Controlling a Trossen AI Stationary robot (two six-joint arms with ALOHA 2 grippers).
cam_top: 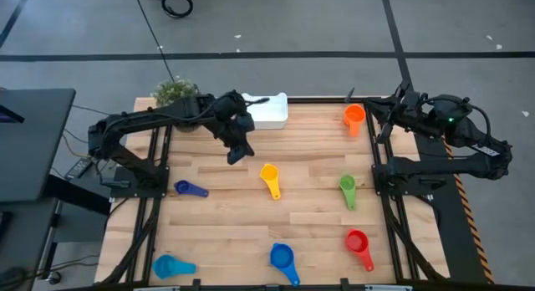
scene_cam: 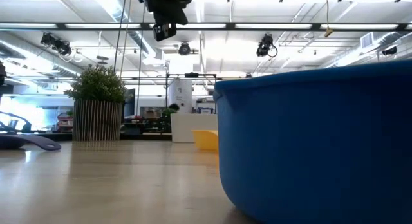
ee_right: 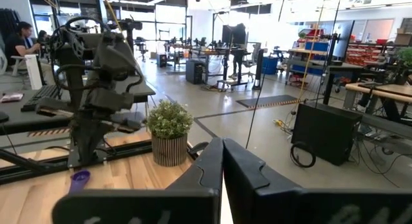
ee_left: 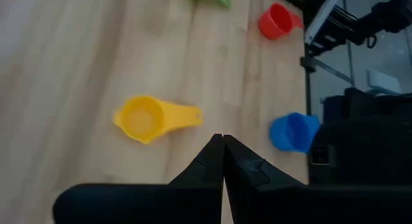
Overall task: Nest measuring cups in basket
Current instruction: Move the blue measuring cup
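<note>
- While my left hand point(cam_top: 236, 154) hovers pinched shut and empty above the tabletop point(cam_top: 251, 232), the yellow cup point(cam_top: 269, 177) lies just to its right and slightly nearer.
- Yellow cup's long axis: bowl toward the far side, handle pointing near and a little right.
- Basket point(cam_top: 268, 111): far edge, just behind my left hand.
- Right hand point(ee_right: 223, 161): closed, empty, parked at the far right; my left is nearer, I judge.
</note>
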